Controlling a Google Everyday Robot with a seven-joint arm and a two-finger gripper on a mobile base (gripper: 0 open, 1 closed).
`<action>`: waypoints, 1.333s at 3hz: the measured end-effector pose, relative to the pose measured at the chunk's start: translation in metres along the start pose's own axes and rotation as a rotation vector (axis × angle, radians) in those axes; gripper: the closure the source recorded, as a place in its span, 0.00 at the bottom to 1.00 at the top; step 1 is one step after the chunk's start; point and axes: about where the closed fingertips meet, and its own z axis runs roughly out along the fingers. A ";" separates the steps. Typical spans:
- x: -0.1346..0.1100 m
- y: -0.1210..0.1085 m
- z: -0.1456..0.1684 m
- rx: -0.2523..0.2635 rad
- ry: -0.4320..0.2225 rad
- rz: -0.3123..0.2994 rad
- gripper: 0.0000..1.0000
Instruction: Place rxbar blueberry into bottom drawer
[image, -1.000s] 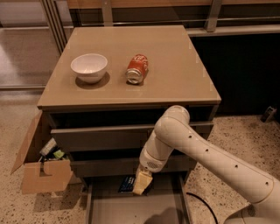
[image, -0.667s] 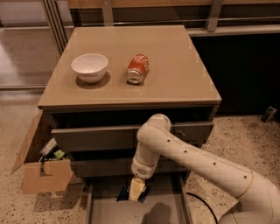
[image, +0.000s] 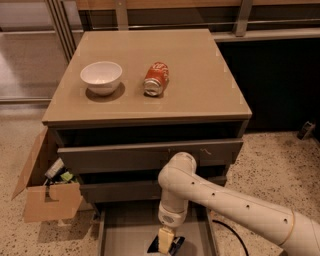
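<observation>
The bottom drawer (image: 125, 235) is pulled out at the foot of the cabinet, a shallow tray with a grey floor. The rxbar blueberry (image: 167, 246), a dark navy bar, lies low over that floor at the frame's bottom edge. My gripper (image: 166, 240) points straight down into the drawer, right on top of the bar, and partly covers it. I cannot tell whether the bar rests on the floor or hangs from the gripper. The white arm (image: 225, 202) reaches in from the lower right.
On the cabinet top stand a white bowl (image: 101, 77) and an orange-red can (image: 156, 78) lying on its side. The two upper drawers (image: 150, 156) sit slightly open. An open cardboard box (image: 50, 192) with clutter stands at the cabinet's left.
The arm has swung left and lowered. The gripper and the bar went from the drawer's back edge down into the drawer.
</observation>
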 end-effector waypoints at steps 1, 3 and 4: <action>0.028 0.010 0.009 0.061 -0.104 -0.008 1.00; 0.011 0.003 -0.010 0.396 -0.391 -0.368 1.00; 0.011 0.000 -0.009 0.391 -0.389 -0.356 1.00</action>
